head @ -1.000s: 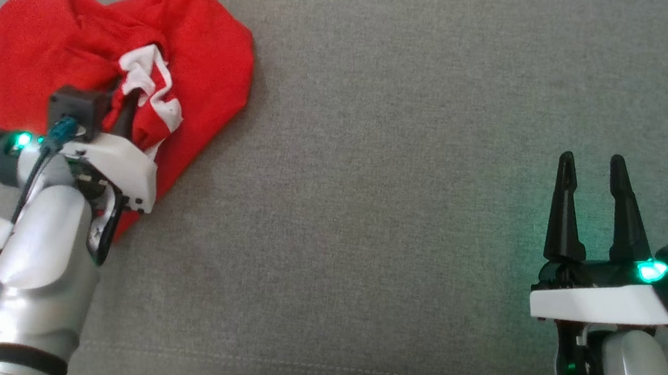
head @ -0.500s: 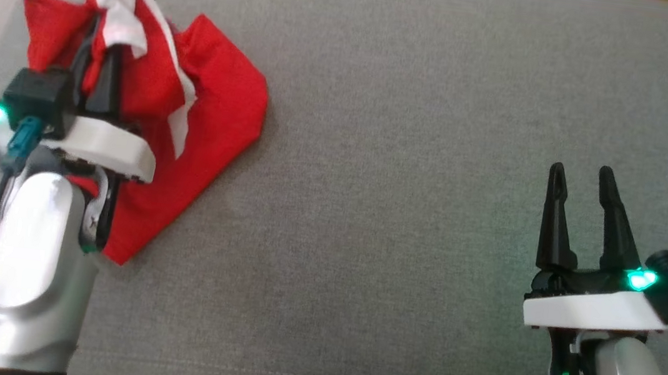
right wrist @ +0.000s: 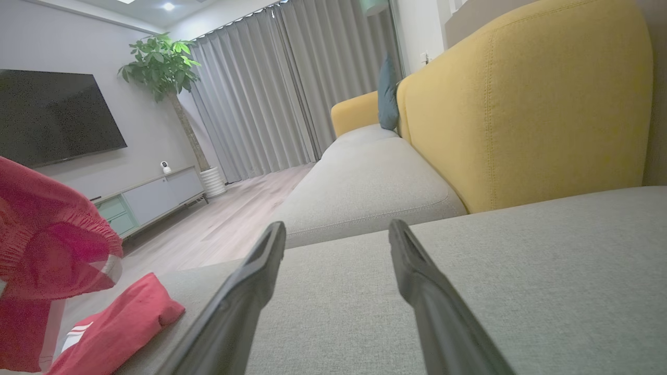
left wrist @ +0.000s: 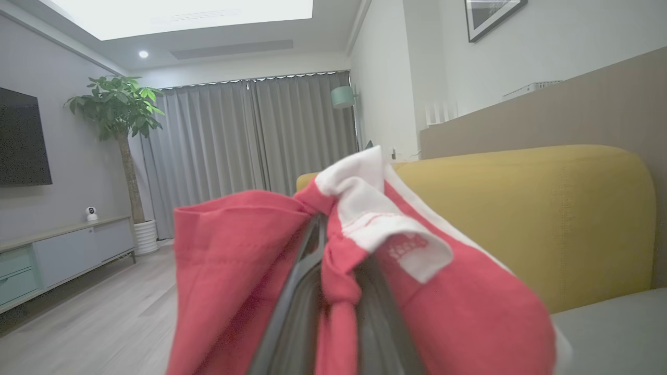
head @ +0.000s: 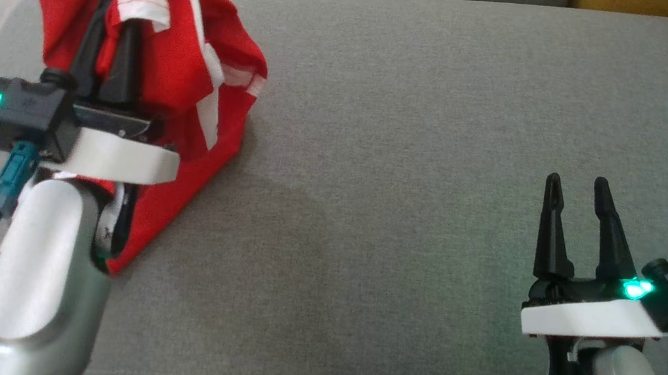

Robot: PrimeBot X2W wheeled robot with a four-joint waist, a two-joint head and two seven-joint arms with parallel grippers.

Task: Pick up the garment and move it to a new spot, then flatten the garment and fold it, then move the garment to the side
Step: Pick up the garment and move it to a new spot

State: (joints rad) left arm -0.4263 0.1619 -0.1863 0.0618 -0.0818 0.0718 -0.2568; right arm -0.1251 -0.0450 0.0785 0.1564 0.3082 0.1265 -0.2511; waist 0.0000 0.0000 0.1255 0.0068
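The garment [head: 196, 71], a red shirt with white sleeve fabric and striped trim, hangs bunched at the left of the grey sofa seat. My left gripper [head: 119, 6] is shut on a fold of it near the top, and its lower part trails onto the cushion. In the left wrist view the garment [left wrist: 250, 271] drapes over both fingers. In the right wrist view the garment [right wrist: 47, 260] shows at the left edge, lifted, with a corner resting on the seat. My right gripper [head: 576, 187] stands open above the seat at the lower right, nothing between its fingers.
The grey seat cushion [head: 406, 158] stretches wide between the two arms. A yellow sofa backrest [right wrist: 521, 104] rises behind it. Wooden floor [left wrist: 94, 323], a TV cabinet [left wrist: 57, 255] and a potted plant [left wrist: 122, 109] lie beyond the sofa's left end.
My left gripper has lifted the garment off the cushion, pulling it up into a hanging bunch. The head camera has tilted, showing the seat's far edge. The right gripper stays open.
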